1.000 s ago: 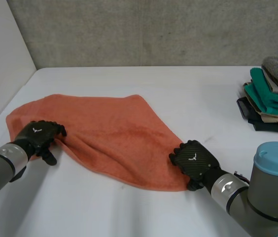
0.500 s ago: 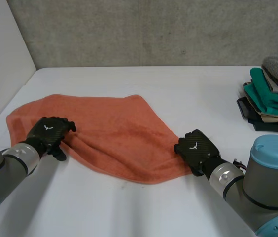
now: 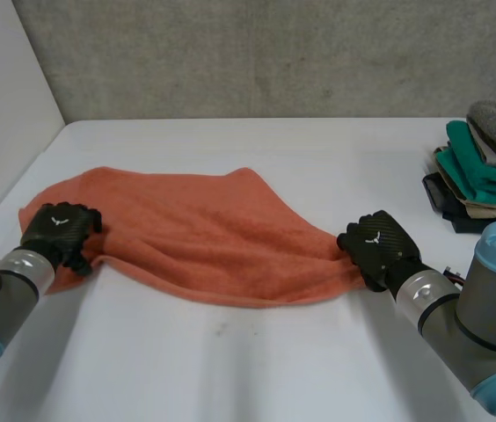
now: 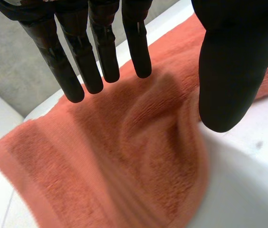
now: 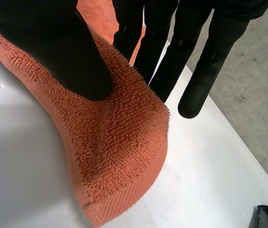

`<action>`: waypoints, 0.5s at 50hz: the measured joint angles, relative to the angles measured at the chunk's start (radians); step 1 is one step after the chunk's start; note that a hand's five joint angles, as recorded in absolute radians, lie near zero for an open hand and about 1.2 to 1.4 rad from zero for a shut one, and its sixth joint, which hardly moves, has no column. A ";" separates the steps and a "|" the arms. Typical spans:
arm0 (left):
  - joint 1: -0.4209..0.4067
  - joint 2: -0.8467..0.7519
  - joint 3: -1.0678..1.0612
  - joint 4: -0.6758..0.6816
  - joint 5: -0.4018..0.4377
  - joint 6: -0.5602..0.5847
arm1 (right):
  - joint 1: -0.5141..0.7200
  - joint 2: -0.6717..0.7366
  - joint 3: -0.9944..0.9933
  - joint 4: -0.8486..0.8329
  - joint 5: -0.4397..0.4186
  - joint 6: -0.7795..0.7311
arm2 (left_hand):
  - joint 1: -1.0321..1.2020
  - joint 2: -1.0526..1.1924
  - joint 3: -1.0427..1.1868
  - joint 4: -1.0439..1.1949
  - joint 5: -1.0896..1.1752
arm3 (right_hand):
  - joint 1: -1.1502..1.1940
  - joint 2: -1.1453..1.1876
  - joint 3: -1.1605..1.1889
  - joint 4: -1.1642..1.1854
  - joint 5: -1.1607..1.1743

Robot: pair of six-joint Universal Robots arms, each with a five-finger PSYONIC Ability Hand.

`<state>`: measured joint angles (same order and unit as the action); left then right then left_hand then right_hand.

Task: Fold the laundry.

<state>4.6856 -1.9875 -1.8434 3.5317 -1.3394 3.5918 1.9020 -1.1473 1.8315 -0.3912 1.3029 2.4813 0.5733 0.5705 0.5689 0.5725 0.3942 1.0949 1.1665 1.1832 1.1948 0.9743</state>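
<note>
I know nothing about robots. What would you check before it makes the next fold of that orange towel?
1. Right hand pinching the towel corner: ok, thumb on top, fingers behind.
2. Left hand holding the towel's left end: cannot tell.
3. Towel lying flat: not ok, a ridge is bunched up by the left hand.
4. Room on the table beyond the towel: ok.
5. Stack of folded laundry apart from the towel: ok.
</note>
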 measured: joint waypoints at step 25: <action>0.011 -0.096 0.053 -0.012 0.010 -0.003 | -0.002 0.001 0.002 0.037 0.001 -0.001 | 0.544 0.613 0.611 0.616 0.580 | 0.000 0.000 0.000 0.000 0.000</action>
<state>4.6964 -2.0837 -1.7902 3.5199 -1.3297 3.5887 1.8999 -1.1458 1.8337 -0.3543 1.3043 2.4802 1.1174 1.1835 1.1802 1.1882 0.9739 1.0949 1.1665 1.1831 1.1951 0.9743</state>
